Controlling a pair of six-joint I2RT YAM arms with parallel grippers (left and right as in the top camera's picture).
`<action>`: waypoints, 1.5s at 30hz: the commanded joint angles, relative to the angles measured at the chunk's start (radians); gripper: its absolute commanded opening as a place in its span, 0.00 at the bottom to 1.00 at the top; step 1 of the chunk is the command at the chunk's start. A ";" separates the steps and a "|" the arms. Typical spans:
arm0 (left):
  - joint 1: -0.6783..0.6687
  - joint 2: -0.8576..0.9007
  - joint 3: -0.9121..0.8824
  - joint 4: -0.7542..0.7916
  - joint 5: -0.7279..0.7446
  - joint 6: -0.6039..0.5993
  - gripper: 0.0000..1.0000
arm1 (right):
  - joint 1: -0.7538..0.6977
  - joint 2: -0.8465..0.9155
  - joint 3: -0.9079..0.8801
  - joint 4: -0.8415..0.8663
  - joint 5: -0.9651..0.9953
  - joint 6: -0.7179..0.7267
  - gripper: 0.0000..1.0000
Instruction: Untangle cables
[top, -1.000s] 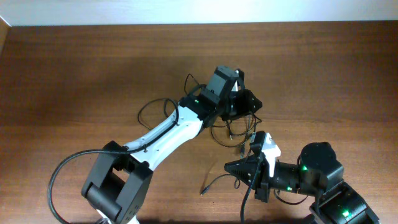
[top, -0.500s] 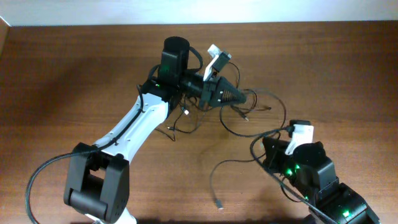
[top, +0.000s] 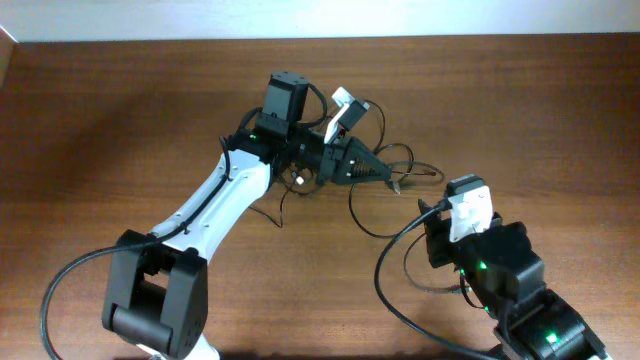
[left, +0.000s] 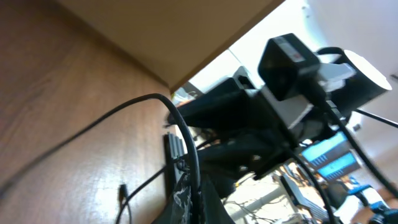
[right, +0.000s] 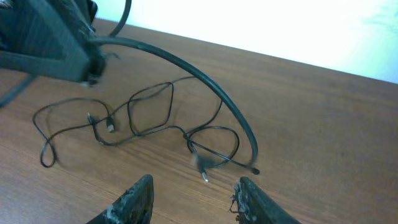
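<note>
Our left gripper (top: 385, 176) carries the cables (right: 151, 129) up and leftward; our right arm (top: 490, 262) pivots from pointing left to pointing up-table.

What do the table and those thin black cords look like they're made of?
The table looks like wood or wood-look laminate: reddish-brown grain streaks, slight sheen. The cables look like plastic- or rubber-sheathed wire: thin, dull black, curling in loose loops.

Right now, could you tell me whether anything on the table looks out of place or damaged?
Nothing looks damaged or spilled. The cables sprawl in crossing loops on the table, one strand caught in the left gripper.
</note>
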 joint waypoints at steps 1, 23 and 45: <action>-0.006 -0.021 -0.002 -0.002 0.063 0.015 0.00 | -0.001 0.080 0.010 0.057 0.009 -0.070 0.43; -0.047 -0.021 -0.002 -0.005 0.043 0.015 0.00 | -0.001 0.175 0.010 0.109 0.285 0.051 0.70; 0.264 -0.026 -0.002 -0.135 -0.341 -0.145 0.99 | -0.002 -0.085 0.010 -0.318 0.193 0.365 0.04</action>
